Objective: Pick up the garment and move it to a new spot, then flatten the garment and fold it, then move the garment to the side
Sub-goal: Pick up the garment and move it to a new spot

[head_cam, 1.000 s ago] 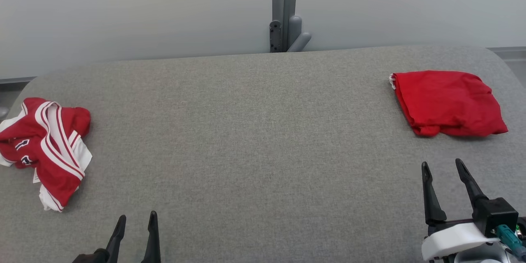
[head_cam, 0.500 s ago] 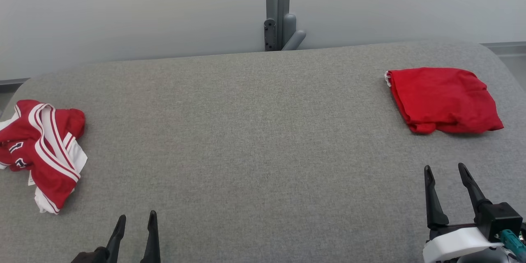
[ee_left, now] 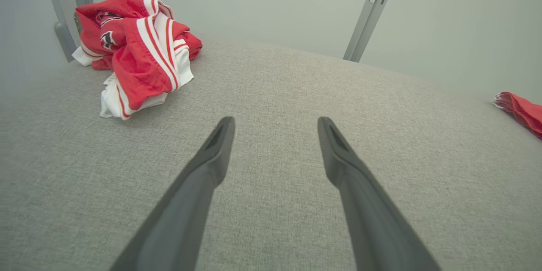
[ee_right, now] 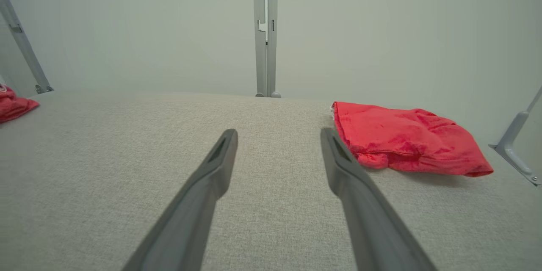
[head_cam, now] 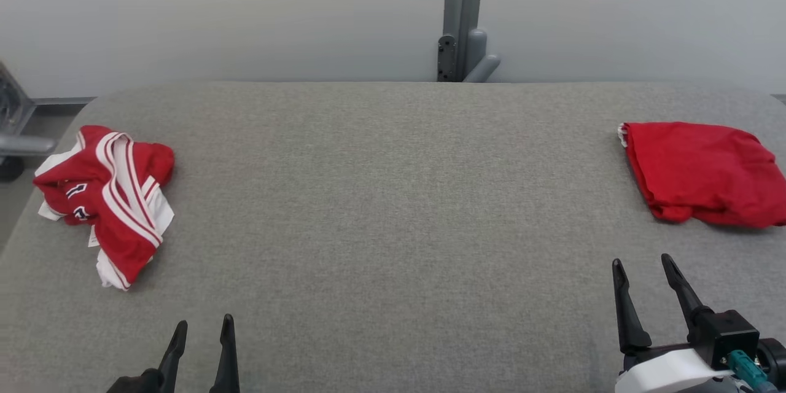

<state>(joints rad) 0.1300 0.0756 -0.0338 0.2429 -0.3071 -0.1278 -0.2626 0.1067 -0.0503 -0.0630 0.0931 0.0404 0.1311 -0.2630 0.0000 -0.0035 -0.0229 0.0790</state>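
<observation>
Red-and-white jersey [head_cam: 104, 202] bunched in a heap at the middle left of the head view, on the grey tabletop [head_cam: 381, 209], close to its left edge. Long axis running top to bottom of that frame, leaning a little rightward toward the bottom; white stripes following the same line; a white hem corner pointing at the lower edge, a red lobe bulging to the upper right. In the left wrist view, jersey [ee_left: 135, 46] at the upper left, well beyond the fingertips.

At the lower left of the head view, left gripper [head_cam: 205, 320] above the tabletop, fingers pointing up the frame, spread apart and holding nothing, well apart from the jersey. At the lower right, right gripper [head_cam: 641, 259], fingers up the frame with a slight leftward tilt, released and empty, white wrist shell [head_cam: 663, 371] behind it. Folded plain red garment [head_cam: 706, 172] at the middle right, ahead of the right gripper and not touching it. Grey post [head_cam: 463, 12] against the pale wall [head_cam: 245, 12] at top centre
</observation>
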